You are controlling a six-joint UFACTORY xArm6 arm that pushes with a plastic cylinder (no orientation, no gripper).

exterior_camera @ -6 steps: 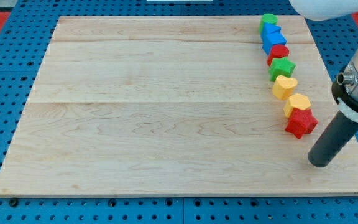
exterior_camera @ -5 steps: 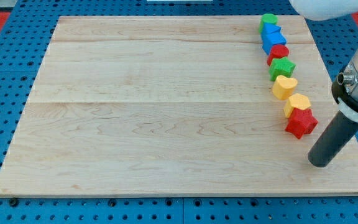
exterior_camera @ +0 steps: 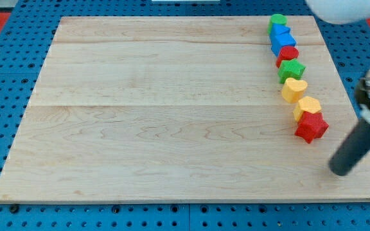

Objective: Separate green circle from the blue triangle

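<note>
the tip (exterior_camera: 340,172) of the rod stood in the lower right of the frame, on the board (exterior_camera: 172,128) near its right edge. there was no gripper on this arm, so nothing could be open or closed; the tip touched no block. the nearest block was the red star (exterior_camera: 311,126), up and to the left of the tip, and apart from it.

from there a line of blocks ran up along the right side of the board: the yellow hexagon (exterior_camera: 308,106), the yellow heart (exterior_camera: 294,89), the green star (exterior_camera: 291,69), a small red block (exterior_camera: 288,54), then two blue blocks. the upper one seemed to be the blue triangle (exterior_camera: 281,32), the lower a blue block (exterior_camera: 282,43) whose shape could not be told. the green circle (exterior_camera: 277,20) was at the very top, touching the blue triangle.

so the pair lay far up from the tip, at the other end of the line. the line itself leaned a little to the left going up. the tip would probably need to travel upward beside the line, without touching it, before it could push the green circle away.
</note>
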